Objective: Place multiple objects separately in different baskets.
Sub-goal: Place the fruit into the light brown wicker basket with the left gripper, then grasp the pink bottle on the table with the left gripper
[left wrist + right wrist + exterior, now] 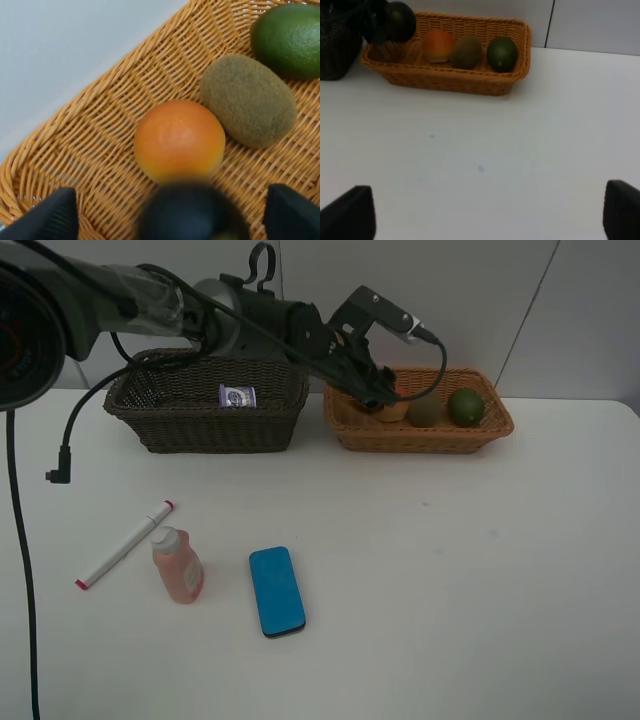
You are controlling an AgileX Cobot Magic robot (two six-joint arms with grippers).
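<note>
My left gripper (376,390) reaches across into the left end of the light orange basket (420,436). In the left wrist view its fingers (50,220) stand wide apart, with the dark mangosteen (192,212) blurred between them and a gap on each side. Beyond it lie the orange-red fruit (179,140), the brown kiwi (248,100) and the green fruit (289,40). The purple-lidded tub (237,396) lies in the dark brown basket (205,428). The marker (125,544), pink bottle (177,565) and blue block (276,590) lie on the table. My right gripper (490,215) is open over bare table.
The two baskets stand side by side at the back of the white table (450,560), against the wall. A black cable (62,470) hangs from the left arm down to the table's left side. The right arm does not show in the exterior high view.
</note>
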